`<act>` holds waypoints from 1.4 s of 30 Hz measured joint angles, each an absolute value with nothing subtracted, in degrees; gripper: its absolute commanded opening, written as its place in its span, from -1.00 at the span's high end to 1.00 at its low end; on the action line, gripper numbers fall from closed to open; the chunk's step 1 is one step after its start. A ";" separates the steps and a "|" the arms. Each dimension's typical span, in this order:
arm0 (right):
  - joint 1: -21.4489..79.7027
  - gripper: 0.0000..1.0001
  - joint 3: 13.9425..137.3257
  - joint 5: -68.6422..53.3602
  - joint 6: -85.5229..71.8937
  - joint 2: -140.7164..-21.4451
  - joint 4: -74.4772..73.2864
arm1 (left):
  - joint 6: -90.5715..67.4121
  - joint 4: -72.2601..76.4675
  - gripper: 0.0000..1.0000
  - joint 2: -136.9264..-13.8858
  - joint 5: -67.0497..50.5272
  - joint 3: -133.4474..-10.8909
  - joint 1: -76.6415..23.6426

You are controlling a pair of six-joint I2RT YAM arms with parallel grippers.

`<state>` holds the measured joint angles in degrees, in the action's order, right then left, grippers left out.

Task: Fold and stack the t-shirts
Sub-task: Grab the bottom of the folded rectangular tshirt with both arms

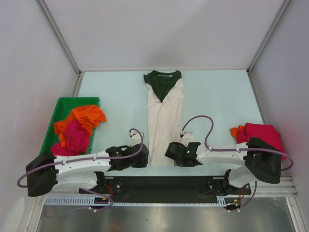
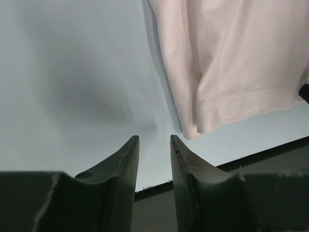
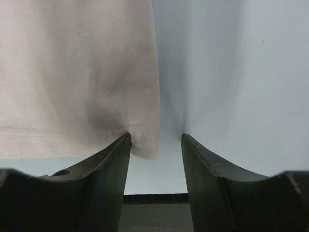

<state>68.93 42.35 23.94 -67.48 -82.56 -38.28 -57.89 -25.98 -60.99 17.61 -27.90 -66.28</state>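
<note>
A cream t-shirt [image 1: 164, 121] with dark green sleeves lies folded into a long narrow strip down the middle of the table, collar at the far end. Its hem shows in the left wrist view [image 2: 231, 63] and the right wrist view [image 3: 77, 72]. My left gripper [image 1: 144, 160] [image 2: 154, 140] is open and empty, just left of the hem's near-left corner. My right gripper [image 1: 170, 153] [image 3: 155, 137] is open at the near-right corner. That corner of the hem lies between its jaws, against the left finger [image 3: 113, 159].
A green plastic bin [image 1: 60, 101] at the left holds an orange t-shirt [image 1: 84, 117] and a magenta-pink one [image 1: 75, 135]. At the right edge a crimson t-shirt [image 1: 263, 135] lies on an orange one [image 1: 237, 131]. A black rail [image 1: 164, 183] runs along the near table edge.
</note>
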 measured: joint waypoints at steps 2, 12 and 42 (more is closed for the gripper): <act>68.95 -0.05 42.44 23.94 -67.51 -82.65 -38.28 | -57.78 -25.08 0.25 -62.98 17.54 -28.18 -66.28; 68.95 -0.06 42.44 23.92 -67.53 -82.67 -38.26 | -56.36 -21.54 0.11 -66.32 17.39 -30.11 -66.30; 68.95 0.44 41.95 22.63 -68.84 -82.67 -35.42 | -58.48 -20.38 1.00 -76.71 14.55 -34.20 -66.43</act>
<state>68.95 41.95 22.63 -68.84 -82.67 -35.42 -58.48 -20.38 -76.71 14.55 -34.20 -66.43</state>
